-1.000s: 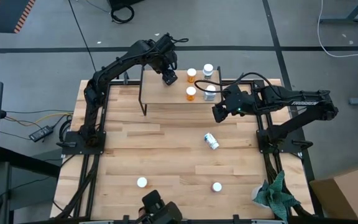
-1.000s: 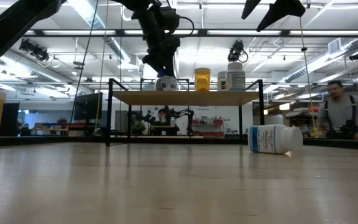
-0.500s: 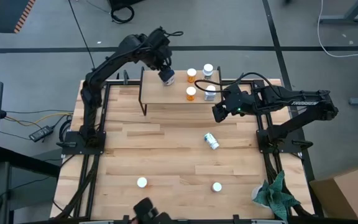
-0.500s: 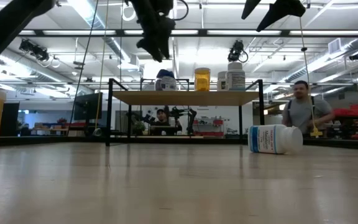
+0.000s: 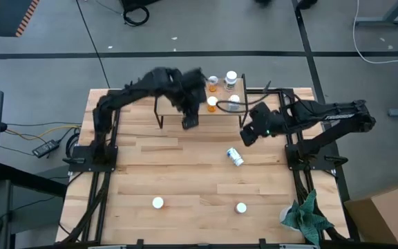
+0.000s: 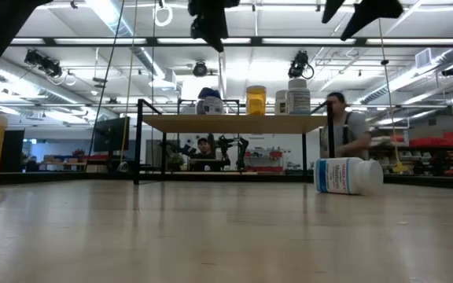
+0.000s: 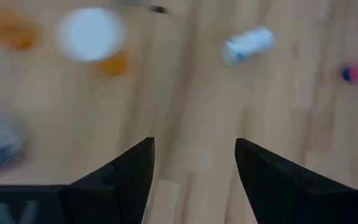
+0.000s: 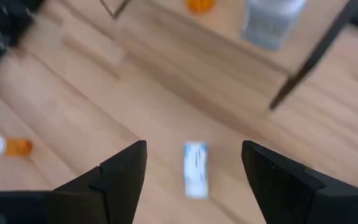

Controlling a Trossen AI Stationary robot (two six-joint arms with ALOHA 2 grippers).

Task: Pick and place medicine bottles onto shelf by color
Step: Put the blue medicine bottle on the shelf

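1. The table [image 5: 137,180] is pale butcher-block wood with visible plank seams. The shelf [image 5: 175,111] at its far side is a small light-wood board on thin black metal legs.
2. In the low view four upright cylindrical bottles stand on the shelf board: a blue-topped bottle [image 6: 209,102], an orange bottle [image 6: 256,100] with a white cap, and two white bottles [image 6: 293,96] close together toward the 3 o'clock end.
3. A white bottle with a blue label [image 5: 235,157] lies on its side on the table, near the centre and slightly toward 3 o'clock. In the high view its long axis runs roughly from 11 to 5 o'clock. In the low view [image 6: 348,175] the cap end points toward 3 o'clock.
4. Two white-capped bottles stand upright near the 6 o'clock edge, one [image 5: 157,203] left of centre, the other [image 5: 240,207] right of centre, well apart from each other.
5. The left tool [image 5: 188,122] hangs over the shelf's front edge, fingers [image 7: 123,174] dark and wedge-shaped, spread apart with nothing between them.
6. The right tool [image 5: 249,135] hovers just off the shelf's 3 o'clock end, above the lying bottle [image 8: 196,168], fingers [image 8: 120,171] wide apart and empty.
7. The middle of the table is bare wood, except for the lying bottle, from the shelf legs to the two standing bottles. The 9 o'clock half of the shelf board holds the blue-topped bottle.
8. A person [image 6: 340,134] stands in the room behind the shelf.
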